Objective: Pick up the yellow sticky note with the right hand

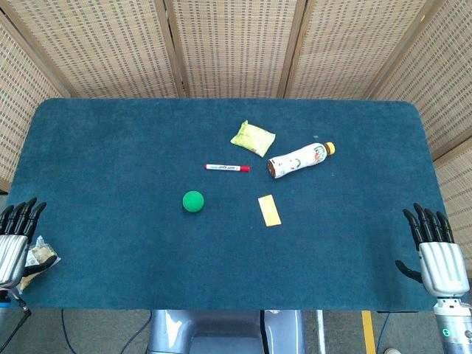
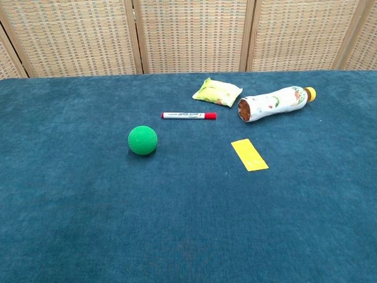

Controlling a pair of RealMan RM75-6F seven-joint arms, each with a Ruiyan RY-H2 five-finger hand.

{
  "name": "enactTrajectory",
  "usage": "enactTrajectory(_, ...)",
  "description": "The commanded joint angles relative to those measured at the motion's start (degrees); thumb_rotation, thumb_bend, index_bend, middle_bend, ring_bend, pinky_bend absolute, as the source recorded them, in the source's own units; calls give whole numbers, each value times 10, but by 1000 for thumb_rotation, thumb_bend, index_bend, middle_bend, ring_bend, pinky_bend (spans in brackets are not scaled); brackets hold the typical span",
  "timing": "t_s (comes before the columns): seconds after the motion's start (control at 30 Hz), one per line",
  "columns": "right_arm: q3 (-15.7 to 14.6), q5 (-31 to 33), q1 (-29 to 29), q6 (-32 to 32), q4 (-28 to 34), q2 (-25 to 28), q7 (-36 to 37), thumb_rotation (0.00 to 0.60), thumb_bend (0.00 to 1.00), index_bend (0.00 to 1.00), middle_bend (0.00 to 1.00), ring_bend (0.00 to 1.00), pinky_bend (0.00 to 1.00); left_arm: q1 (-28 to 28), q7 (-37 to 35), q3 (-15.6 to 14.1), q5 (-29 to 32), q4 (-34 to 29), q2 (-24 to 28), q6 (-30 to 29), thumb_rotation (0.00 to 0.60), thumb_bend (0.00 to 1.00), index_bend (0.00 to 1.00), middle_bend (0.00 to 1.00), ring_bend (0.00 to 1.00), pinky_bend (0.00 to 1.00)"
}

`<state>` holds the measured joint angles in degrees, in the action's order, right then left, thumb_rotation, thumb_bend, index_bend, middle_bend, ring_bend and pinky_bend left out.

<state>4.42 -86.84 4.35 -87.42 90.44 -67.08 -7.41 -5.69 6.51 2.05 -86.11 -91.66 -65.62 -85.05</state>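
Yellow sticky note, flat thin rectangle, lies mid-surface on the fuzzy dark-teal surface, just below the plastic bottle lying on its side w/ orange cap. Crinkly yellow-green packet beside bottle; slim red-capped marker and round green ball to the left. Right hand at the surface's right edge, fingers apart, holding nothing; left hand at left edge, likewise.
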Motion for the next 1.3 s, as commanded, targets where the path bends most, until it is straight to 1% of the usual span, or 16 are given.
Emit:
enactTrajectory(0.03, 0, 2, 0, 1, 1, 1, -1, 600, 146, 7, 0, 0, 0, 0, 1, 0, 0, 0, -1, -1, 600, 90, 0, 0, 0, 0)
enactTrajectory(0.87, -3, 1, -1, 7, 8, 6, 6, 600, 145, 7, 0, 0, 0, 2, 11, -1, 2, -9, 5, 0, 600, 98, 0, 0, 0, 0)
enactTrajectory(0.9, -3, 1, -1, 7, 8, 6, 6, 600, 145, 12, 0, 0, 0, 2, 11, -1, 2, -10, 5, 0, 600, 101, 0, 0, 0, 0)
enactTrajectory(0.97, -2, 1, -1, 6, 9, 7, 6, 600, 145, 75, 7, 0, 13, 1, 14, -2, 4, -11, 5, 3, 600, 116, 1, 0, 0, 32)
enactTrajectory(1.0, -2, 0, -1, 4, 8, 7, 5, 600, 147, 185, 74, 44, 85, 1, 15, -1, 4, -11, 5, 3, 600, 141, 46, 2, 18, 114)
enactTrajectory(1.03, 0, -2, -2, -2, 7, 5, 6, 600, 154, 329, 195, 144, 206, 2, 16, 1, 6, -12, 3, 0, 600, 177, 162, 50, 96, 242)
enactTrajectory(1.07, 5, -4, -3, -11, 5, 2, 6, 600, 164, 429, 294, 230, 301, 3, 16, 5, 8, -12, -1, -7, 600, 214, 272, 109, 173, 338)
enactTrajectory(1.1, 11, -5, -4, -24, 2, -4, 6, 600, 187, 559, 441, 372, 428, 4, 16, 9, 8, -11, -5, -15, 600, 271, 461, 220, 307, 467)
enactTrajectory(1.13, 22, -10, -7, -50, -8, -19, 8, 600, 211, 648, 535, 472, 504, 7, 15, 19, 6, -6, -15, -35, 600, 325, 607, 335, 416, 552)
enactTrajectory(1.2, 34, -26, -9, -89, -34, -43, 15, 600, 237, 734, 611, 549, 554, 10, 10, 27, -5, 9, -34, -63, 600, 381, 737, 427, 498, 619)
enactTrajectory(1.23, 36, -31, -10, -99, -43, -50, 16, 600, 241, 752, 627, 565, 561, 11, 7, 29, -8, 14, -40, -70, 600, 395, 772, 445, 514, 631)
enactTrajectory(1.27, 38, -35, -11, -107, -49, -55, 18, 600, 243, 754, 628, 567, 562, 12, 5, 30, -12, 19, -45, -77, 600, 399, 786, 450, 517, 633)
enactTrajectory(1.3, 38, -39, -11, -114, -57, -60, 22, 600, 242, 735, 612, 557, 560, 13, 2, 31, -16, 26, -50, -84, 600, 396, 789, 447, 518, 632)
